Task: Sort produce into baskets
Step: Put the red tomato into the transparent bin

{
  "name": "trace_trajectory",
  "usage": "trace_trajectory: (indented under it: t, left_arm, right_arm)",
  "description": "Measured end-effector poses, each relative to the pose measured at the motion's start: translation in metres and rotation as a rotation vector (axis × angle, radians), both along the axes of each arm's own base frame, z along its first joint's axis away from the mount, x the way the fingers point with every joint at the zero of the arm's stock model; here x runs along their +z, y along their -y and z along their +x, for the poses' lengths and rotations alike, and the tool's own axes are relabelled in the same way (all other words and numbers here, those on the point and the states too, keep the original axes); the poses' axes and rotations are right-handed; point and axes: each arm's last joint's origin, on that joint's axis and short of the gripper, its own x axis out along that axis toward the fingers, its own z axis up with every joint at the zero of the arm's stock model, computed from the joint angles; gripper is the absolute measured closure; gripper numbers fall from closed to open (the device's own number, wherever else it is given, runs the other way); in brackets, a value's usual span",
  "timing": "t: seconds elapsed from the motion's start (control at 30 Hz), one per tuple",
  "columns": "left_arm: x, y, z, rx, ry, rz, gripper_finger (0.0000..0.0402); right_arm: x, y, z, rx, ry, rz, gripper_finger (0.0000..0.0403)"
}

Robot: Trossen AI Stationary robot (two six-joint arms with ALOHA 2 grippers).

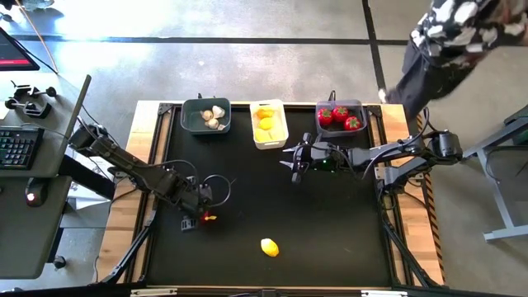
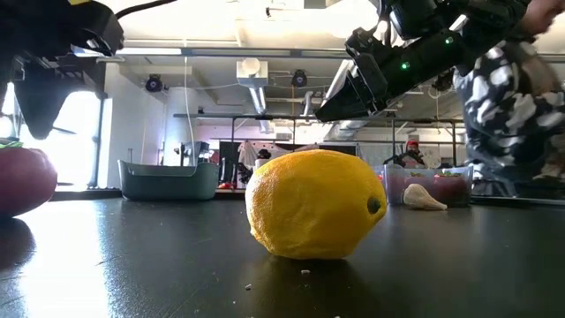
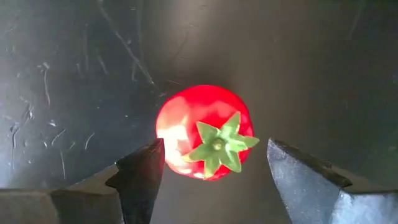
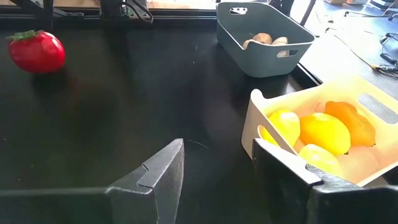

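A red tomato with a green top [image 3: 202, 134] lies on the black table at the near left; it also shows in the high view [image 1: 209, 219]. My left gripper [image 3: 214, 171] hovers above it, open, one finger on either side, touching nothing. A yellow lemon [image 1: 269, 247] lies near the front edge. My right gripper [image 1: 294, 161] is open and empty over the table, just in front of the white basket [image 1: 268, 125] of lemons. A dark grey basket [image 1: 206, 115] holds whitish pieces. Another dark grey basket [image 1: 340, 117] holds red pieces.
The three baskets stand in a row along the far edge. The wooden table frame [image 1: 140, 165] borders the black mat. A person [image 1: 462, 33] stands beyond the far right corner. A desk with a keyboard [image 1: 21, 148] is to the left.
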Motion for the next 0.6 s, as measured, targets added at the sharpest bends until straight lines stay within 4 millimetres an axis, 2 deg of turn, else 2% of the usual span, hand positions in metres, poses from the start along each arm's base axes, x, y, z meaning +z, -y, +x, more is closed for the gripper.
trace_trajectory:
  t: [0.33,0.6]
  left_arm:
    - [-0.001,-0.001,0.001,0.079,-0.008,-0.006,0.0081]
    - [-0.021,0.005,0.011,0.075,-0.099,0.009,0.0074]
  right_arm:
    - [0.000,0.000,0.000,0.000,-0.001,-0.001,0.0221]
    - [0.000,0.000,0.000,0.000,-0.001,-0.001,0.0221]
